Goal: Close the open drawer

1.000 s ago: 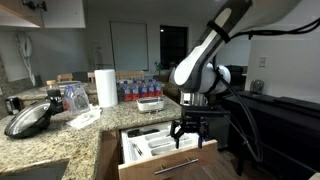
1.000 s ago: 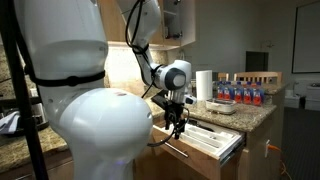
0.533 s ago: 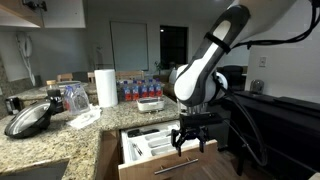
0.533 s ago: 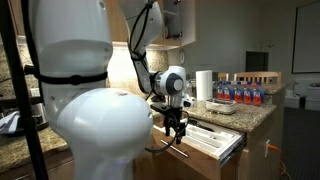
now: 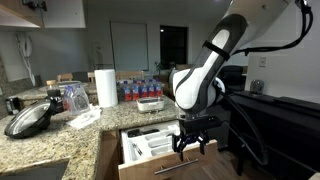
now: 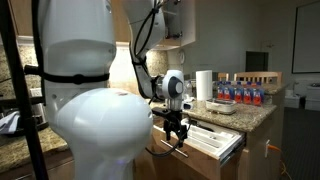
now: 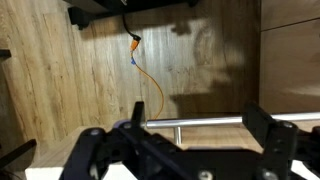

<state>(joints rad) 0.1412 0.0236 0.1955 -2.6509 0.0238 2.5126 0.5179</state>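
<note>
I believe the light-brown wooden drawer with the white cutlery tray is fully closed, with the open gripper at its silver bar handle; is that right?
Not quite: the light-brown wooden drawer stands pulled out, its white cutlery tray exposed, in both exterior views. The open gripper is indeed at its silver bar handle.

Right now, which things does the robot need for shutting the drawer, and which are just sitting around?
For the job: the drawer, its silver handle, the gripper, which is open.
Just sitting around: paper towel roll, black pan, bottles.
</note>
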